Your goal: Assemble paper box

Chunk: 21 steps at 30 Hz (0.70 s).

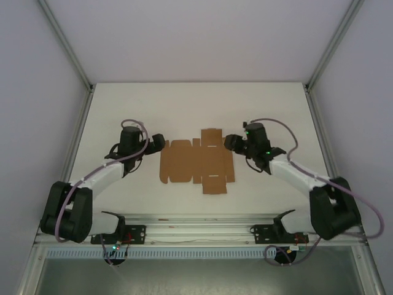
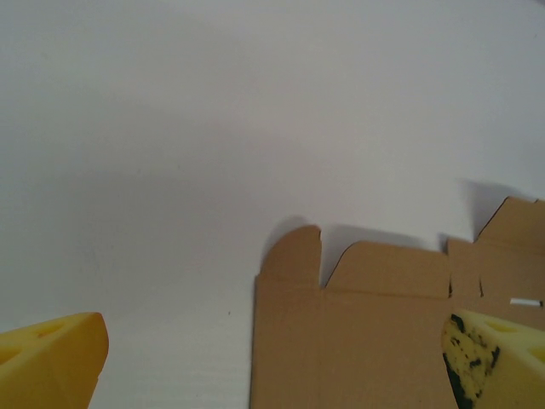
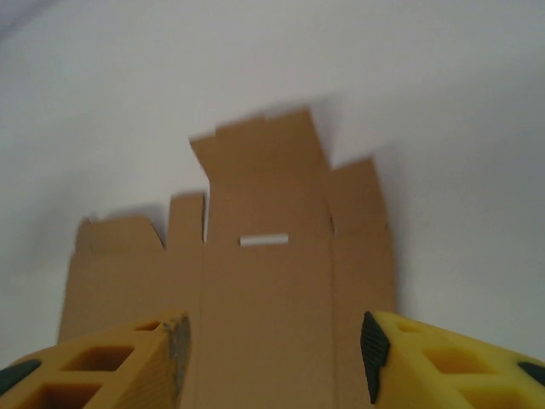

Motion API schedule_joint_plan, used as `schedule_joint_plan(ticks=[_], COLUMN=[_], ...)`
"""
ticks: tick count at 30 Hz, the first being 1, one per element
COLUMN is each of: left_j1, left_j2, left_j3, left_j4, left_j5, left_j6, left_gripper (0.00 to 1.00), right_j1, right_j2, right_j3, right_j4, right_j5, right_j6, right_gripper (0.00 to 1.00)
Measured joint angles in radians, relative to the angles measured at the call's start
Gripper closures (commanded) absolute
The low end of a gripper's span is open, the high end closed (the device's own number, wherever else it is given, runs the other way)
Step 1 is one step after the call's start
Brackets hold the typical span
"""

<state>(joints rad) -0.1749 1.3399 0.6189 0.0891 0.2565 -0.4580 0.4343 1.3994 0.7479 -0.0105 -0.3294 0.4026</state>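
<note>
The table (image 1: 123, 110) is white and plain, closed in by pale walls and metal frame rails. On the left side, the left gripper (image 1: 156, 144) hangs just beside the upper left corner of the paper box (image 1: 196, 163). Its jaws are spread wide. In the left wrist view, one yellow finger (image 2: 51, 362) is above the bare table and the other is above the cardboard.

The paper box is not yet folded. It lies flat in the middle of the table as a brown cross-like sheet. Its wide body runs from left to right, and a taller strip crosses it a little right of the middle.

On the right side, the right gripper (image 1: 232, 142) is at the upper right edge of the sheet, jaws also apart and holding nothing. In the right wrist view, its fingers stand over the cardboard on both sides of the panel with the slot.

I judge that the right arm is slightly nearer. The sheet lies between the two grippers, inward from each.
</note>
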Motion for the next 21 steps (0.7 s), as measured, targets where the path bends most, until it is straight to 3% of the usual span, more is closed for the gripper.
schedule_joint_plan(ticks=[8, 21], left_j1=[0.000, 0.025], left_j2=[0.127, 0.214], left_j3=[0.001, 0.022], left_j4=[0.000, 0.042], left_j5=[0.145, 0.311], left_j6=[-0.024, -0.047], left_gripper=[0.00, 0.00], right_j1=[0.014, 0.017], right_j2=[0.286, 0.333], right_j3=[0.071, 0.091], right_j4=[-0.018, 0.045], right_j5=[0.000, 0.071], right_j6=[0.072, 0.128], right_gripper=[0.62, 0.65])
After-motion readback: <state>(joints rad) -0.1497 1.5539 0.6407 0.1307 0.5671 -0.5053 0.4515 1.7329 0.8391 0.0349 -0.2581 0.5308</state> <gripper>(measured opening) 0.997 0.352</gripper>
